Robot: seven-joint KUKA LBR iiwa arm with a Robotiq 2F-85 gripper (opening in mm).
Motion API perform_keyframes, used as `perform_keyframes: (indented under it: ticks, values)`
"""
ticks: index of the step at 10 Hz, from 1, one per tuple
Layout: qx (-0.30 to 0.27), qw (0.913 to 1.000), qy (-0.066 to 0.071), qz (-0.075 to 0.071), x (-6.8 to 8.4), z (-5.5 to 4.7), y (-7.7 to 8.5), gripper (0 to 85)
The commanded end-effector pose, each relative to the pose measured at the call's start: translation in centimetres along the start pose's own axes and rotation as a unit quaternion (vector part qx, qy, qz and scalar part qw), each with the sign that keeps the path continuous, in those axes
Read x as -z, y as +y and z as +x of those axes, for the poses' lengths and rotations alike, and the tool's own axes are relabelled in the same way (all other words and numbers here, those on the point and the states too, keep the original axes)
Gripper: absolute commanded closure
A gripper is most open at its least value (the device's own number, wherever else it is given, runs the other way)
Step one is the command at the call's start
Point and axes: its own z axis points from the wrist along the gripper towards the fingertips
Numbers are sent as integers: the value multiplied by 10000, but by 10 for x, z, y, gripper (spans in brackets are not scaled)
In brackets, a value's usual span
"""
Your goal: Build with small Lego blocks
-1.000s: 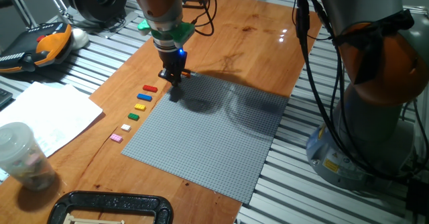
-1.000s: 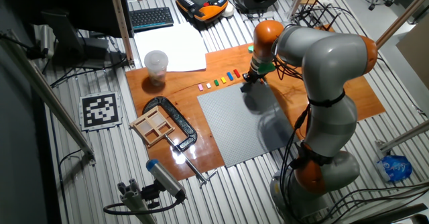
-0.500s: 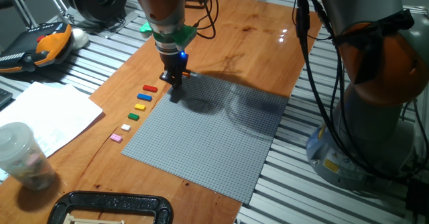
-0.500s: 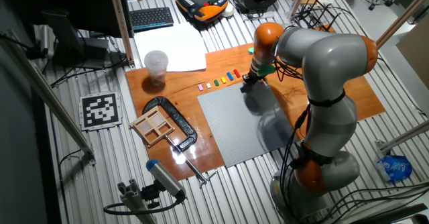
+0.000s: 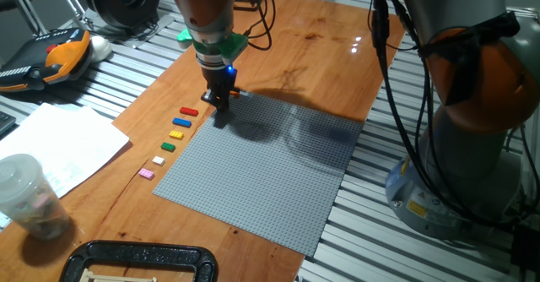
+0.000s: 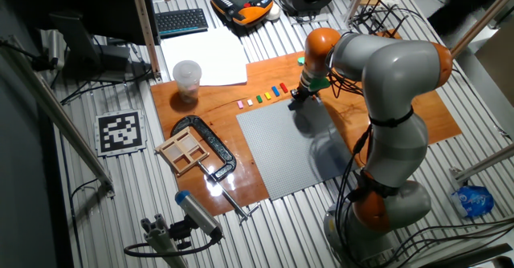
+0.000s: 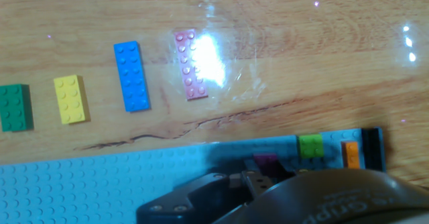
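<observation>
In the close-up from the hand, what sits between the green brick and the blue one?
A yellow brick lies between the green brick and the blue brick, all apart on the wooden board; the hand view shows it best.

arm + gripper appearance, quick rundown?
The arm has bulky rounded silver-grey links with orange joint bands. Black cables run along it. A green collar sits above the gripper, which is small and black with a blue light on it.
</observation>
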Motion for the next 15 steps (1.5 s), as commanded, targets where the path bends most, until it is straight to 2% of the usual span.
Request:
perform_keyframes:
  ticks: [1,2,4,5,6,7,12,14,15]
  values:
    - [1,10000,16,-1,1,1,1,850]
    - [-46,10000,56,-53,2,1,1,850]
    - [-130,9999,79,-44,5,1,4,850]
    - [-176,9998,78,-13,7,1,5,680]
    - [-237,9997,62,-13,9,2,6,680]
    - [-252,9997,54,-6,9,1,6,510]
    - [-276,9996,31,-7,9,1,6,510]
    - [-213,9998,-2,53,8,2,6,510]
    - [-213,9998,29,31,9,1,5,680]
